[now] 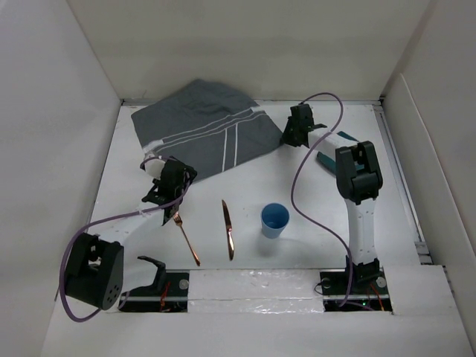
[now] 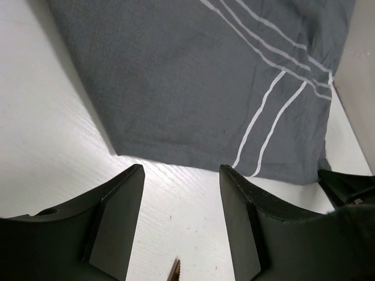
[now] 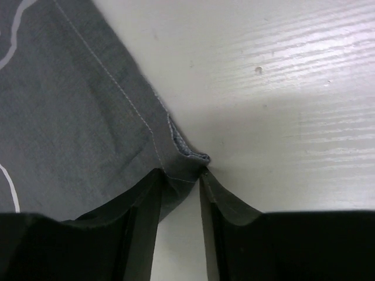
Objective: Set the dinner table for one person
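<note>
Right pincer point(image 3: 180, 173) nips the corner of the grey placemat point(image 3: 76, 117).

Robotics lab test cell. Flat white matte bench point(image 1: 260, 171), boxed on three sides by plain white panel walls point(image 1: 52, 111); white-and-black left arm point(image 1: 93, 274) and white-and-black right arm point(image 1: 359, 223) bolted at its near edge; loose purple cables point(image 1: 292, 186) looping from both.

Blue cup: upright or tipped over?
Upright. The cup stands on its base on the table, round open rim facing up.
</note>
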### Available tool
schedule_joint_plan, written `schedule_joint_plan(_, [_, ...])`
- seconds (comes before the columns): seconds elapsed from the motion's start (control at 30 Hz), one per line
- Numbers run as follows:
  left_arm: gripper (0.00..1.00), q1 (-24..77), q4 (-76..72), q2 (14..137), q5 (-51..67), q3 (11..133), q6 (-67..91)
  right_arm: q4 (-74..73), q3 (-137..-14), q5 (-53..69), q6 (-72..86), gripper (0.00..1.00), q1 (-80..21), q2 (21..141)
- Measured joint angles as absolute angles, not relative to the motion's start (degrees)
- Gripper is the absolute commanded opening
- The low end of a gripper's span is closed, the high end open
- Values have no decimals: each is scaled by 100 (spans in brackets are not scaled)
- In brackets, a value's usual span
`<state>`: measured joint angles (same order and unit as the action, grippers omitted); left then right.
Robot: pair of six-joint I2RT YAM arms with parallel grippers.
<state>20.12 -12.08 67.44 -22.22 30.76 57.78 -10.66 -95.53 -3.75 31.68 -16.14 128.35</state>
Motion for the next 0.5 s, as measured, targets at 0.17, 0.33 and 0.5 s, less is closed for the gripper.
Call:
schedule_joint_plan(0.17, [51,2014,-1229,6912,-2209,3076,5778,-1138,-9537,-454,3328,0,-1584,12838])
schedule_joint_plan(0.33, [50,2014,-1275,6912,-2176,2993,5798,-652,-8840,-464,3262,0,-1564,12374])
schedule_joint_plan(0.5, [56,1984,-1164,6888,-2191,2810,5793,-292,-8381,-489,2976,0,-1503,11351])
